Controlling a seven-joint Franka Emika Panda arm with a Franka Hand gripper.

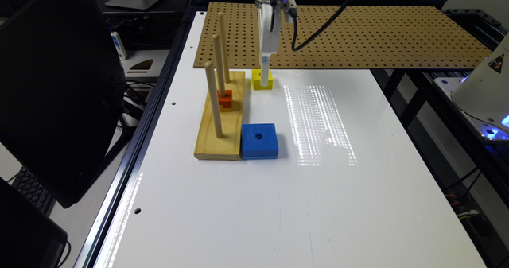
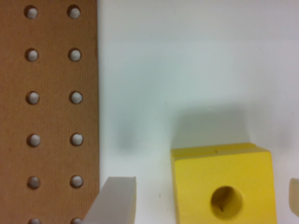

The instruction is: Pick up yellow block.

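- On the glossy white table (image 1: 246,204), the yellow block (image 1: 262,80), square with a round centre hole, sits near the perforated brown pegboard (image 1: 358,33).
- Claw (image 2: 205,198): pale fingers (image 2: 117,196) spread apart, straddling the block with a gap on one side, gripping nothing.
- Nearby, a pine base (image 1: 220,117) carries three wooden dowels.

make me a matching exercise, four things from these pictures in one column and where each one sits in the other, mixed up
Things:
1. yellow block
2. blue block
3. orange-red block
4. pegboard

Places:
A. threaded on the middle peg of the wooden base
B. against the near end of the wooden base, on the exterior view's right of it
C. flat across the far end of the white table
D. directly under the gripper, on the white table near the pegboard's edge

Pairs: 1-D, 2-B, 3-A, 4-C
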